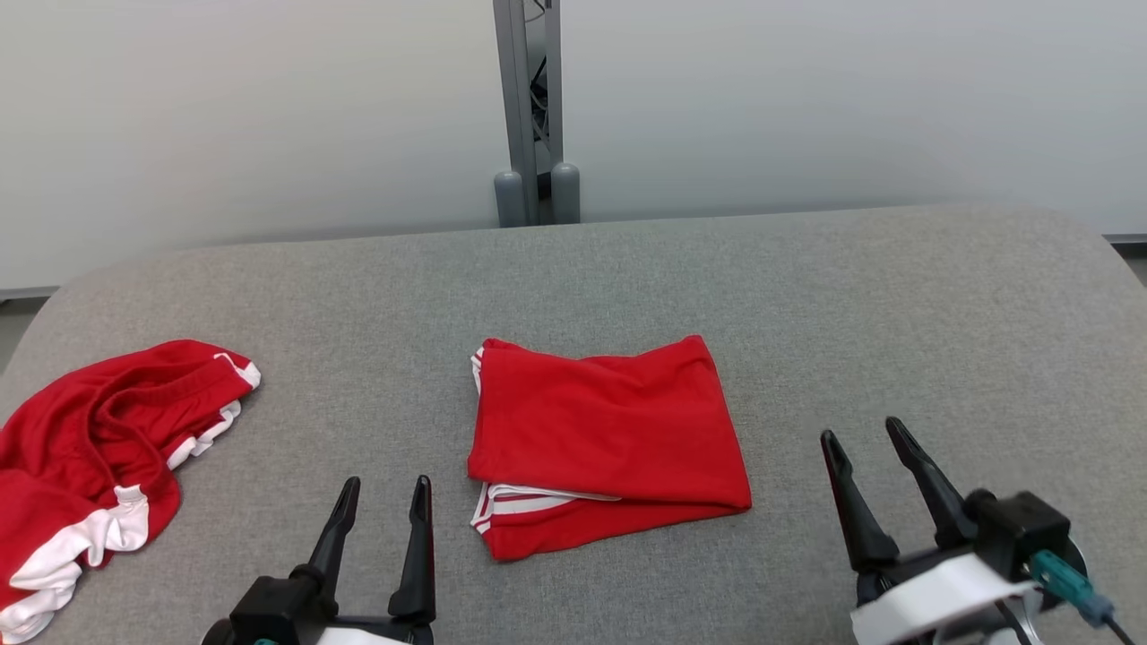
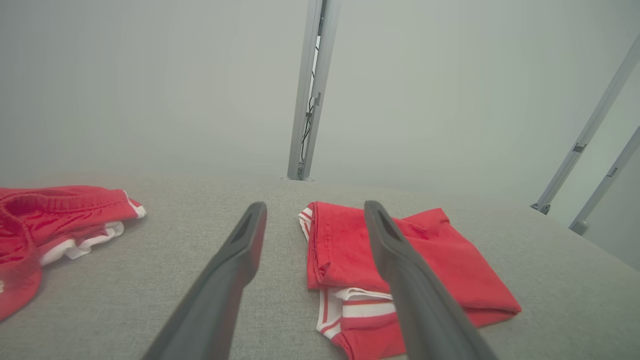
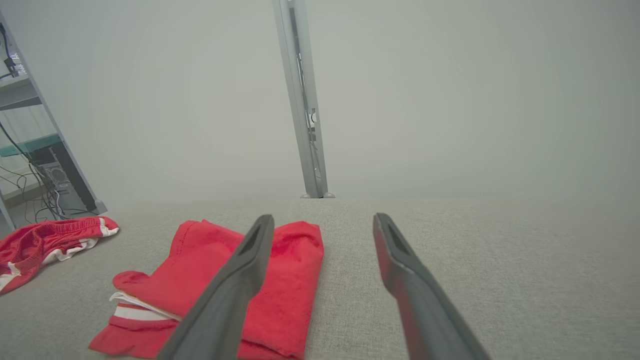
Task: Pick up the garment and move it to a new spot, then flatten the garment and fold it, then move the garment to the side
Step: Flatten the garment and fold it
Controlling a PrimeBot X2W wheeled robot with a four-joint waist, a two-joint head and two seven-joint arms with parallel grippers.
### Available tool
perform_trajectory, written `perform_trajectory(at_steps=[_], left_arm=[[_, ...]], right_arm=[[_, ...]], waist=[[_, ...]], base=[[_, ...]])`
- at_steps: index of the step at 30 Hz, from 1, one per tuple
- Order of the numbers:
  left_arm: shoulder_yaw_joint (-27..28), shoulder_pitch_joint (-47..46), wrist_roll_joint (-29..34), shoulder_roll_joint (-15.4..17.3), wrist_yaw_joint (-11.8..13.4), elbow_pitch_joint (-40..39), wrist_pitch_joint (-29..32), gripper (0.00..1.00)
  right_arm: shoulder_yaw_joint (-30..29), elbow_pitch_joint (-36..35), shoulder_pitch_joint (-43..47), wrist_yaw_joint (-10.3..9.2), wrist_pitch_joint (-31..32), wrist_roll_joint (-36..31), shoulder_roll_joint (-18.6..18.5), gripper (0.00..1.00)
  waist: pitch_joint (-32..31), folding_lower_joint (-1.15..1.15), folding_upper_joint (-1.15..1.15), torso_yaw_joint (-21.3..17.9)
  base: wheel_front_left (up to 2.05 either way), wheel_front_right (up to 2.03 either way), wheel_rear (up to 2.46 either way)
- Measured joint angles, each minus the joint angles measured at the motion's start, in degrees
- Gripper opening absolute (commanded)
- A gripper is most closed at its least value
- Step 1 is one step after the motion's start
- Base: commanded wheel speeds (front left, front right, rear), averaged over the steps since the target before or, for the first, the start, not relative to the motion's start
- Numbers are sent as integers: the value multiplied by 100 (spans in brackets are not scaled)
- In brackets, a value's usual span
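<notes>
Folded red garment [image 1: 609, 439] lies mid-desk [image 1: 806, 296]. My left gripper [image 1: 387, 484] at its 7 o'clock and right gripper [image 1: 862, 428] at 4 o'clock have their fingers spread and empty. I judge the folding done; next I must pinch both edges and move it aside.

A wide grey woven-fabric tabletop with rounded corners [image 1: 806, 296] stretches across the scene. At its left edge lies a crumpled red cloth garment with white trim [image 1: 81, 430], partly bunched. Behind the table stands a plain pale wall [image 1: 224, 116]. A grey metal upright post [image 1: 527, 90] carrying dark cables rises at the middle of the far edge, with two short grey cylindrical caps [image 1: 509, 199] at its base. The right wrist view shows a grey shelving unit [image 3: 30, 145] with tangled cables, off to the left.
</notes>
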Motion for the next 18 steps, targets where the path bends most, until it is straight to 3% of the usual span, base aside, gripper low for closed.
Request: perform_trajectory(at_steps=[7,18], left_arm=[[15,270,-22,0,57,-71,0,100],[21,378,12,0,56,-122,0,100]], right_arm=[[-216,-434,671,0,0,-109,35,100],[-218,-576,878,0,0,-130,90,100]], waist=[[-197,0,0,-18],[-309,0,0,4]], base=[[0,0,0],[0,0,0]])
